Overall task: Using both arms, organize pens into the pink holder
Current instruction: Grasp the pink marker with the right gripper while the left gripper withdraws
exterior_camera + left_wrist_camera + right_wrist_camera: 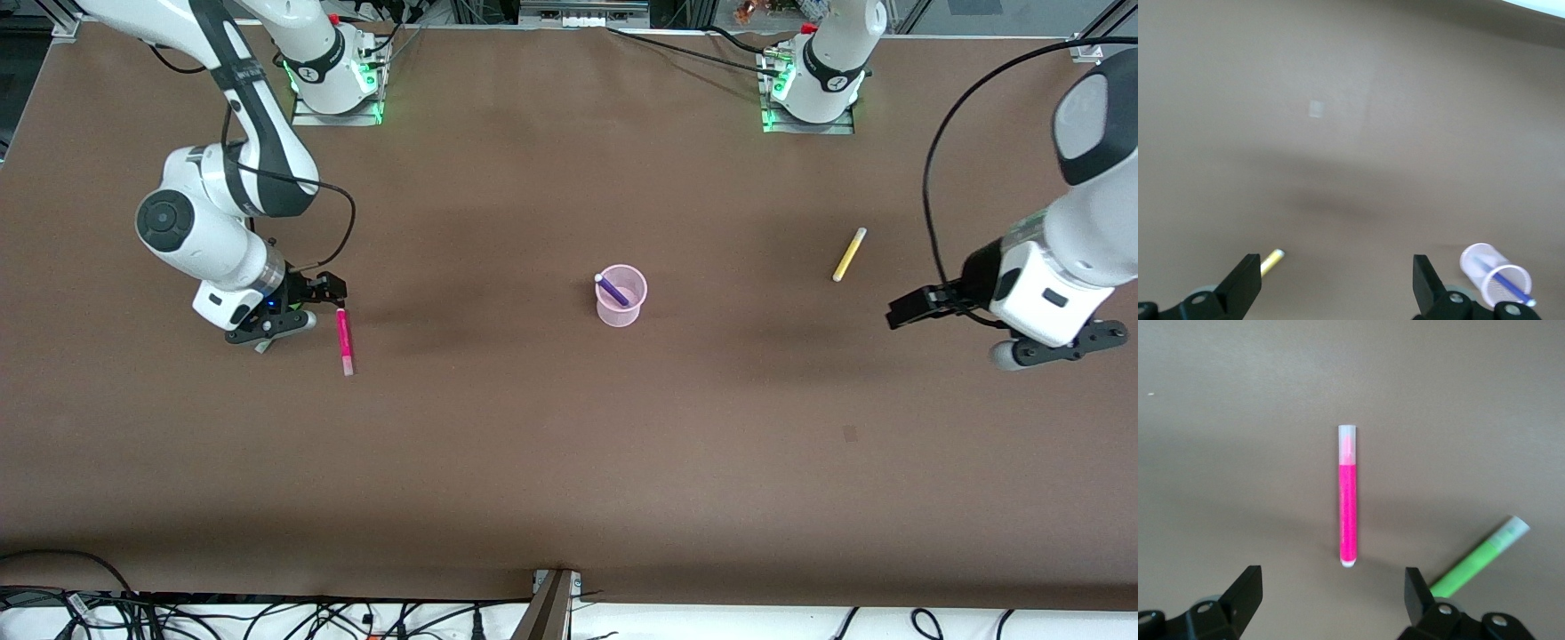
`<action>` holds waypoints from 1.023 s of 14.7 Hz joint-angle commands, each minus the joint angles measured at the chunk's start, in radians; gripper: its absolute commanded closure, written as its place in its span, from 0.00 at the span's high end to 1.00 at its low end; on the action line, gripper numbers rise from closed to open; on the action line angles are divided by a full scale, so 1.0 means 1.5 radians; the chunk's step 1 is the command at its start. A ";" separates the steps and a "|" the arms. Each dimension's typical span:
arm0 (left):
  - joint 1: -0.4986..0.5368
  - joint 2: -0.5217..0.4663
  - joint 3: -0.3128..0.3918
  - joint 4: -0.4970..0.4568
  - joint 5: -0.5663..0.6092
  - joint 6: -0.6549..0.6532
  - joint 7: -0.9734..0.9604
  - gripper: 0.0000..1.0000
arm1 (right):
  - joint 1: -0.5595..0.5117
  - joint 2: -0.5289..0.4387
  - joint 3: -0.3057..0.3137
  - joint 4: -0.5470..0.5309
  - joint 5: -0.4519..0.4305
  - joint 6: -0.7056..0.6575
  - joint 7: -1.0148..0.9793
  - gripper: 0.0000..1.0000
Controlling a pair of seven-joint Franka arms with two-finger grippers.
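Front view, nearest: slim magenta-pink marker pen (343, 342) lies flat on the brown counter (551, 462), long axis running toward the camera.
Right end effector (333, 288): fingers apart, low over that pen's end toward the bases; the pen stretches straight away from it.
Light green marker pen (1478, 557): beside the right end effector.
Translucent pink plastic holder (621, 296): mid-counter, purple pen (612, 290) inside.
Left end effector (909, 308): fingers apart, moving.
Yellow marker pen (849, 254): farthest, toward the left arm's end.

Brown table cover (569, 462), aluminium frame rails (582, 11) along one edge, black cables (267, 618) (tangled) below
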 commanded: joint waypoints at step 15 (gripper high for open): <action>-0.036 -0.010 0.054 -0.007 0.053 0.017 0.104 1.00 | 0.006 0.070 0.000 -0.048 0.008 0.150 -0.011 0.62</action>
